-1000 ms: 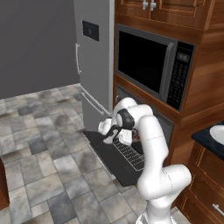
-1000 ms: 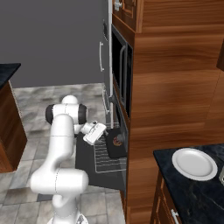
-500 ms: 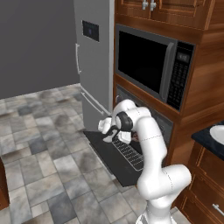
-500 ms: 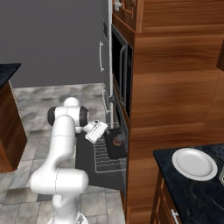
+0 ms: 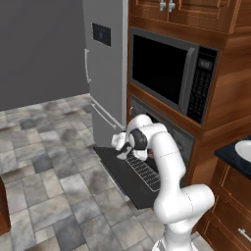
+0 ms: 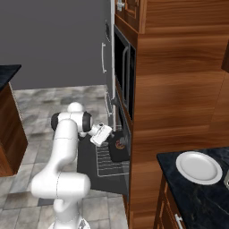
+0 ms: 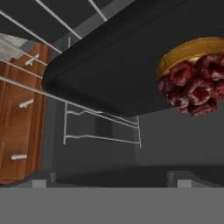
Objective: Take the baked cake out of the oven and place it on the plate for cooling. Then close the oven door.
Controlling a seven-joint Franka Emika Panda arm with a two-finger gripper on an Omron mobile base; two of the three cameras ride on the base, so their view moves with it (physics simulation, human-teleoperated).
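The baked cake [image 7: 192, 83] sits near the middle of a flat black tray [image 7: 118, 65] drawn out on the wire rack [image 6: 109, 161] over the dropped oven door [image 5: 130, 174], with the gripper [image 6: 101, 134] close above the rack and its fingers spread wide, holding nothing. The likely trouble is the approach: the cake lies off to one side of the hand's line of sight, so fingers closing where they now point would probably meet the tray's smooth rounded edge or thin rack wires instead. The cake itself is a small, low round with a golden rim and a lumpy, dark red berry-like top, which looks soft; a hard pinch may crush it, and a shallow one may let it slip. The plain white plate [image 6: 198, 167] waits on the dark speckled bench, well apart around the wooden cabinet corner, so a long carry follows.
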